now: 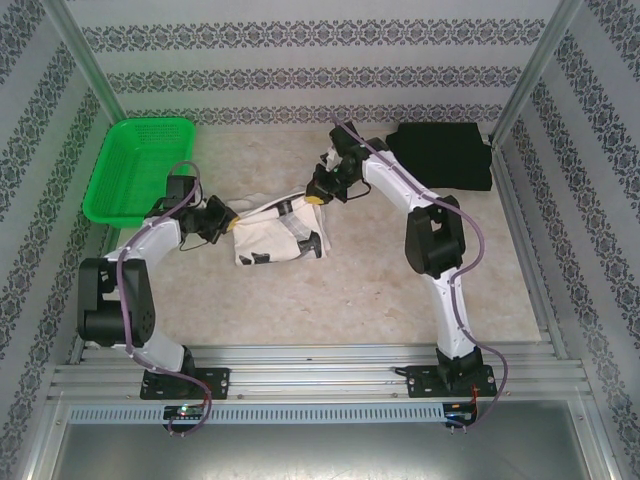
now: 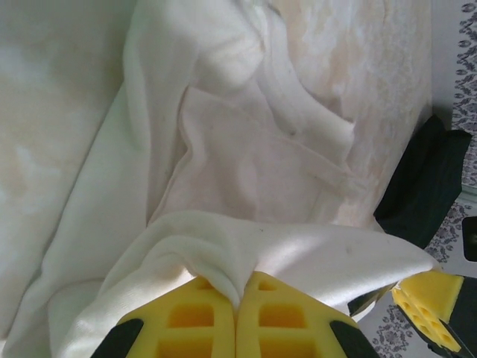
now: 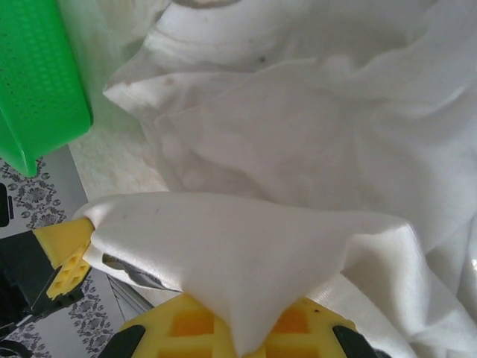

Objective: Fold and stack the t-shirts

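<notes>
The white t-shirt with small black prints is bunched on the table between the two arms, its upper edge lifted and stretched. My left gripper is shut on its left end; in the left wrist view a pinch of white cloth runs down between the yellow pads. My right gripper is shut on the right end, where a flap of white cloth drapes over its yellow fingers. The black t-shirt lies folded at the back right, apart from both grippers.
A green mesh basket stands at the back left, close behind the left arm. Patterned walls and metal posts close in the table. Bare tabletop lies in front of the white shirt.
</notes>
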